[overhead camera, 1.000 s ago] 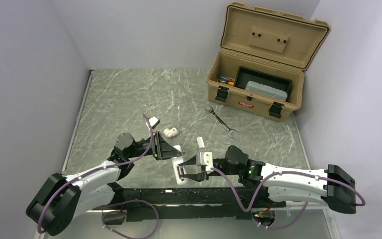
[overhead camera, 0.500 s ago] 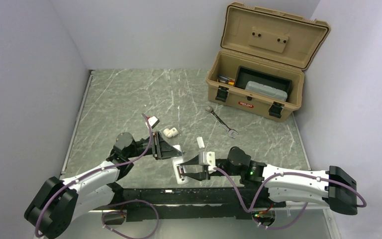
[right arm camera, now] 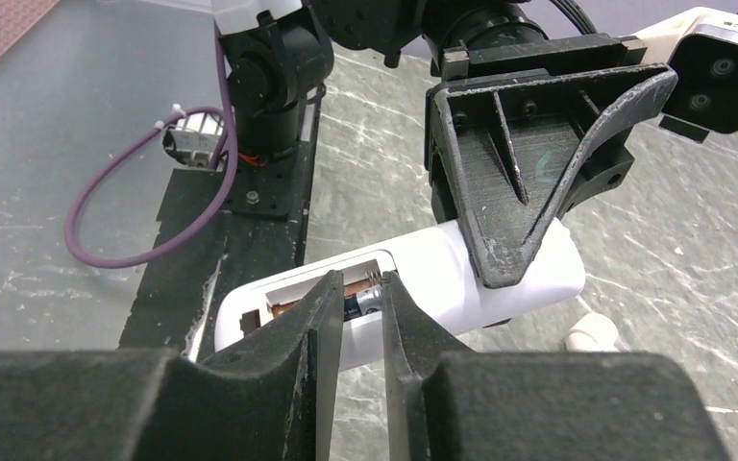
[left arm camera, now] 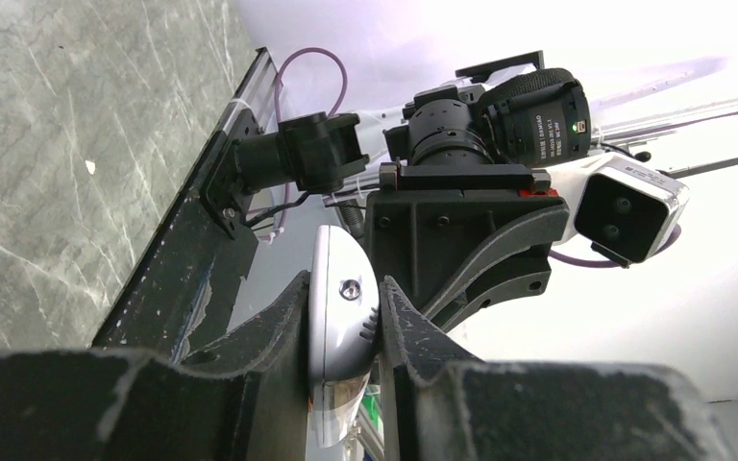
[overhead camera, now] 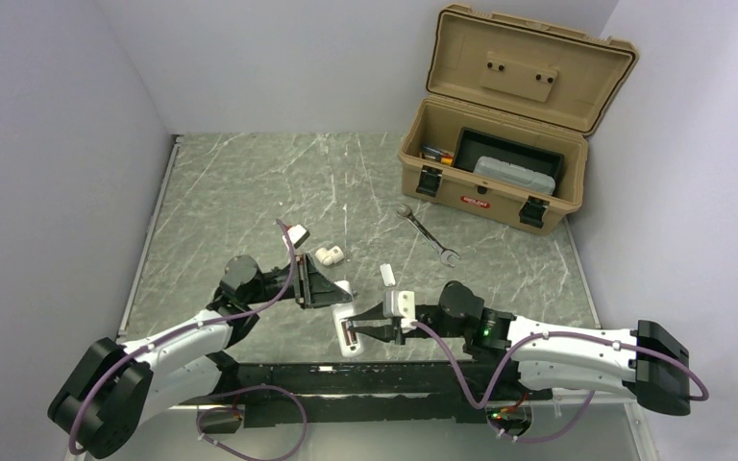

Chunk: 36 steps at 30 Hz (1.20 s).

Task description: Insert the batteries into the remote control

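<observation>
**Left arm.** The left gripper (left arm camera: 344, 322) is closed on the small flat white rectangular remote control (left arm camera: 337, 288). Its two black fingers (left arm camera: 279, 327) press on the handset's opposite sides. The remote control is at the near edge of the grey marble-patterned table (overhead camera: 250, 192), between the two arms. From above its near end stops just short of the black base rail (overhead camera: 279, 370). It is held clear of the table.

**Remote control.** The right wrist view shows the back face turned towards the right arm. The battery compartment (right arm camera: 293, 293) is open at the end farthest from the left gripper.

**Right arm.** The right gripper (right arm camera: 357, 327) is positioned at the open compartment. Its fingers are partly closed in front of one slim dark cylindrical battery (right arm camera: 358, 300), not gripping it. The battery lies lengthwise at the mouth of the compartment. Whether it is fully seated cannot be determined.

**Other items on the table.**
- A stubby white pipe fitting (overhead camera: 329, 254) lies just behind the left gripper.
- A long silver open-ended wrench (overhead camera: 427, 234) lies farther right.
- A tan plastic toolbox (overhead camera: 485, 197) stands at the far right corner with its lid raised.
</observation>
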Tool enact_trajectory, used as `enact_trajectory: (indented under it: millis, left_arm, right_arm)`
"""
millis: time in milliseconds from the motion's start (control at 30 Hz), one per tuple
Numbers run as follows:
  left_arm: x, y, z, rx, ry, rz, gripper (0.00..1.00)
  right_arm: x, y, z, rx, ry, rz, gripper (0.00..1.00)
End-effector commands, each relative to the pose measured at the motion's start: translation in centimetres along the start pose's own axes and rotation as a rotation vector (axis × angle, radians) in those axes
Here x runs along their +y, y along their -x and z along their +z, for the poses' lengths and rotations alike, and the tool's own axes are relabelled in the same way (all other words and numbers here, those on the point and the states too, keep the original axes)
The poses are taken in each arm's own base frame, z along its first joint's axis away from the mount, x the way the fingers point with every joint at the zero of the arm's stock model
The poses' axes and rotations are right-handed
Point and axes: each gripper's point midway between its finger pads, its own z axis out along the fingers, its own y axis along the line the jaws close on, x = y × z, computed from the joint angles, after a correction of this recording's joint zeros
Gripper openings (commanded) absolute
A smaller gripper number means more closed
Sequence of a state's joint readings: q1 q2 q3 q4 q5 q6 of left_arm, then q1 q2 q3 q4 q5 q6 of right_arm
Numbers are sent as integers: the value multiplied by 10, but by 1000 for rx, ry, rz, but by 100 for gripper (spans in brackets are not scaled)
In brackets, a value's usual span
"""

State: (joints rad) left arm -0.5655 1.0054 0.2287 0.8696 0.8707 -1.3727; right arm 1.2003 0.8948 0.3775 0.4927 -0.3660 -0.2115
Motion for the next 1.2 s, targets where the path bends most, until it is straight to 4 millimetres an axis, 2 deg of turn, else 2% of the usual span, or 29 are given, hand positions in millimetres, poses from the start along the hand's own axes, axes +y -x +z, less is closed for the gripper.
enact_trajectory:
  millis: [0,233,500,933,1167]
  left_arm:
    - [-51,10,2,-14,-153,115,0]
    - [-49,10,2,-12,-148,113,0]
    - [-49,11,3,-12,-150,114,0]
    - [-44,9,2,-11,-138,109,0]
    - [-44,10,2,-13,-140,111,0]
  right_arm:
    - [19,-69,-19,264,41,102,22]
    - [21,-71,-25,262,27,119,21]
    - [15,-65,-22,243,2,101,31]
    - [8,-48,-24,150,-52,107,38]
    - [5,-45,-24,135,-70,107,40]
